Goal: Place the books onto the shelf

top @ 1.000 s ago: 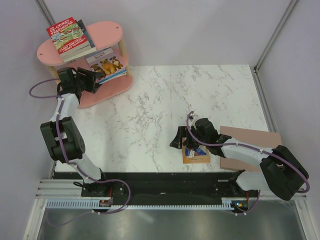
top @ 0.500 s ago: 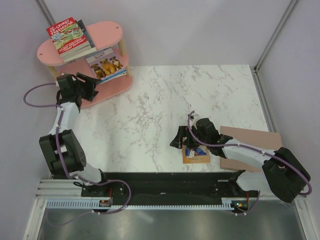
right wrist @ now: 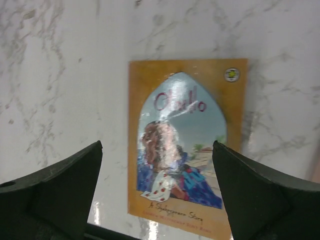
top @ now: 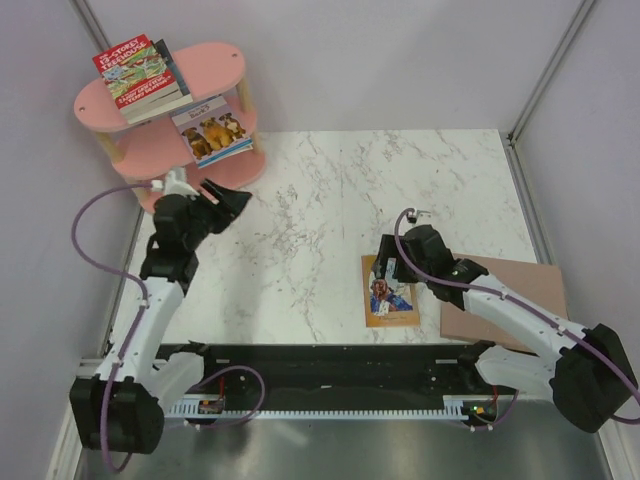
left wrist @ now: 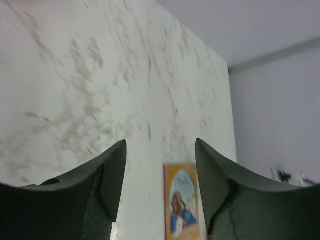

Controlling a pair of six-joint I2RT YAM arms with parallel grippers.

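The shelf (top: pixel 215 60) stands at the far left corner of the table (top: pixel 330 190). The red book (top: pixel 138 70) lies on top of a small stack on its top tier, and the puppy book (top: pixel 212 130) lies on the middle tier. The left gripper (top: pixel 228 200) hangs just near of the shelf's bottom tier, pointing right across the table. Its wrist view shows the jaws (left wrist: pixel 160 145) standing apart with nothing between them, only bare marble and, farther off, the orange book (left wrist: pixel 182 200). That book (top: pixel 390 295) lies flat and face up at the near right of the table, just left of the brown board (top: pixel 510 300). The right gripper (top: pixel 395 260) is poised over its far end. From the right wrist, the jaws (right wrist: pixel 156 145) are spread wide to either side of the cover (right wrist: pixel 185 150), holding nothing. The fingers do not touch the book.
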